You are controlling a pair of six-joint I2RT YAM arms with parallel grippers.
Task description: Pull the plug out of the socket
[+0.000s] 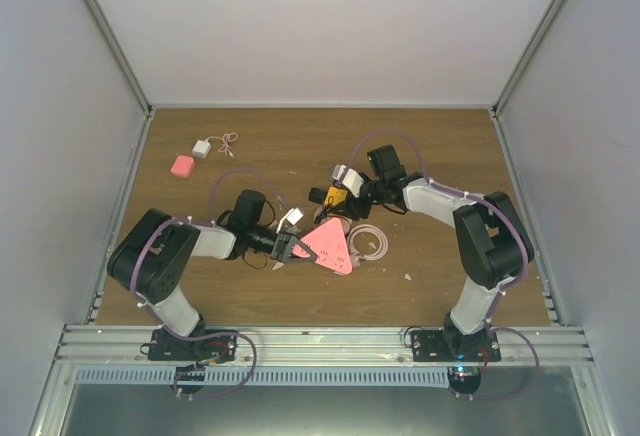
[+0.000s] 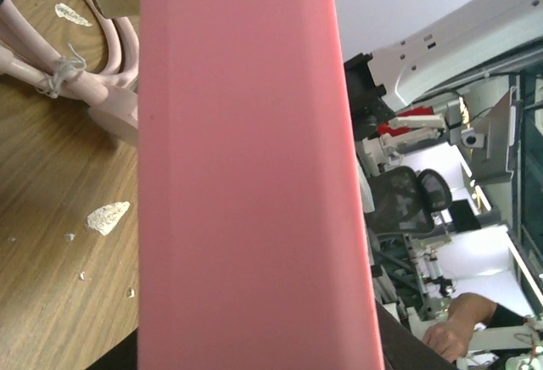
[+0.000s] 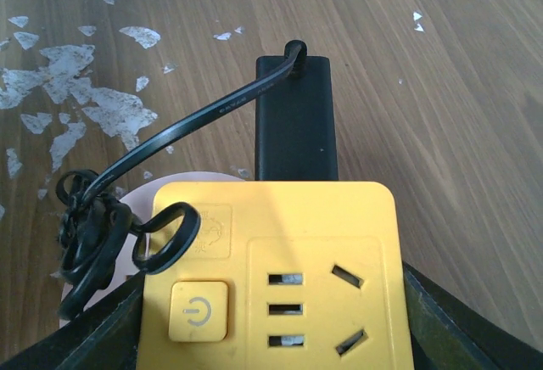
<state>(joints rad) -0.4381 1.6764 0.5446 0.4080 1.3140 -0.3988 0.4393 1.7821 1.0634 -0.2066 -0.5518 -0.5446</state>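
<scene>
Since its black oblong plug [image 3: 295, 124] must come out, the right hand [image 3: 271, 327] pinches the yellow square socket [image 3: 339, 217], the left hand [image 1: 288, 246] apparently a pink triangular slab [image 1: 332, 246].

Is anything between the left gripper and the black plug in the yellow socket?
Yes. The pink block in the left gripper sits between it and the black plug on the yellow socket.
</scene>
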